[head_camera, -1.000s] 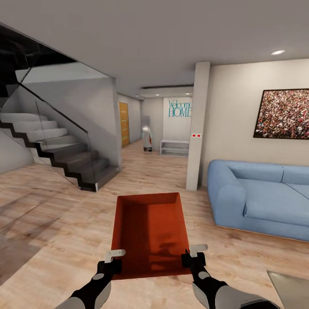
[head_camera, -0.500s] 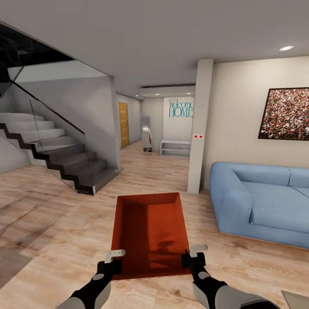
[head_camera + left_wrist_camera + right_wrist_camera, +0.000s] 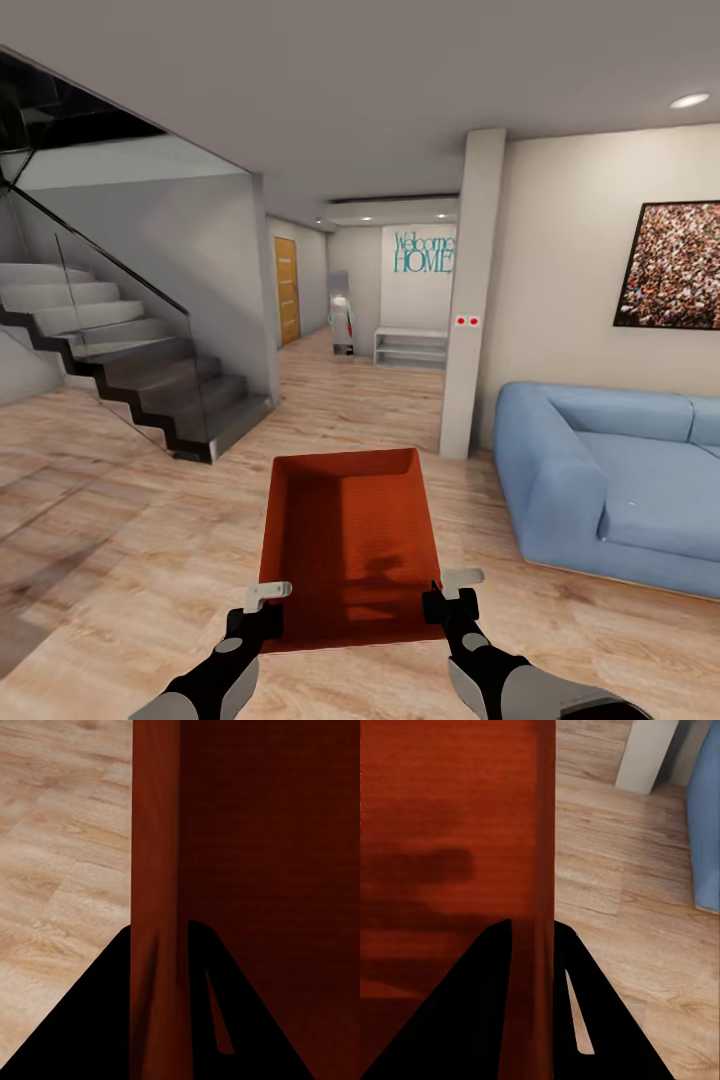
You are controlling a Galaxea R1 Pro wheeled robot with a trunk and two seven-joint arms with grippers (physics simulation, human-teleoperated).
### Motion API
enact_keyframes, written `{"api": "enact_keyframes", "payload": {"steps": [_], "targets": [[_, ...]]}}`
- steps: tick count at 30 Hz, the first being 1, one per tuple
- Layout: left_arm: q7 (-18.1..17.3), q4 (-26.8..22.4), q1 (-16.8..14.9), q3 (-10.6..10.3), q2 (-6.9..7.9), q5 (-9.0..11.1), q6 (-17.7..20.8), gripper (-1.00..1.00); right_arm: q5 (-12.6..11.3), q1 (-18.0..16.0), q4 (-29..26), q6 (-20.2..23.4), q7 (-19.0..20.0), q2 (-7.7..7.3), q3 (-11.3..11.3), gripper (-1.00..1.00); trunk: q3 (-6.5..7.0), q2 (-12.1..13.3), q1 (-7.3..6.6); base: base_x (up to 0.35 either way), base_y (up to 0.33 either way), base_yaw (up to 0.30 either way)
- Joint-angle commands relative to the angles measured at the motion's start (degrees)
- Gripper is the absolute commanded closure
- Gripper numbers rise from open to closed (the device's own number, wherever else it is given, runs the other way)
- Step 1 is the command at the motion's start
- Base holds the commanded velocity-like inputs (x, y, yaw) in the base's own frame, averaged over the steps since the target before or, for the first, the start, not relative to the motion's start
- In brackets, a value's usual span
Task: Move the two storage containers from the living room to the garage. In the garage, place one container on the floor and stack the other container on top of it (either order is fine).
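Much of the scene is cut off for us: the blue sofa (image 3: 610,480) runs out of the head view at the right, the framed picture (image 3: 672,265) above it is clipped, and the staircase (image 3: 120,370) loses its upper steps at the left edge. The small figure-like object down the hallway is too far away to make out.

We carry one orange-red storage container (image 3: 345,535) out in front, above the light wood plank floor (image 3: 130,540) of the living room. Its inside looks bare, with shadows across the bottom.

Our left gripper (image 3: 262,608) pinches the left side wall at the near corner; in the left wrist view its fingers (image 3: 82,1020) straddle that wall (image 3: 154,870). Our right gripper (image 3: 448,598) clamps the right wall (image 3: 544,832) likewise.
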Motion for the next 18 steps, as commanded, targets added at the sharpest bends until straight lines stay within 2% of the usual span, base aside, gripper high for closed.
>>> {"api": "enact_keyframes", "payload": {"steps": [1,18], "targets": [[0.6,-0.1,0.0,-1.3,0.75,0.1,-2.8,1.00,1.4,-0.1,0.1,0.2,-0.2,0.04,-3.1,1.00,-0.09,-0.1,0.04,0.322,0.000,0.000],[0.6,-0.1,0.0,-1.3,0.72,0.1,-2.8,1.00,1.5,-0.1,0.1,0.3,0.5,-0.07,-3.0,1.00,-0.09,-0.1,0.04,0.322,0.000,0.000]]}}
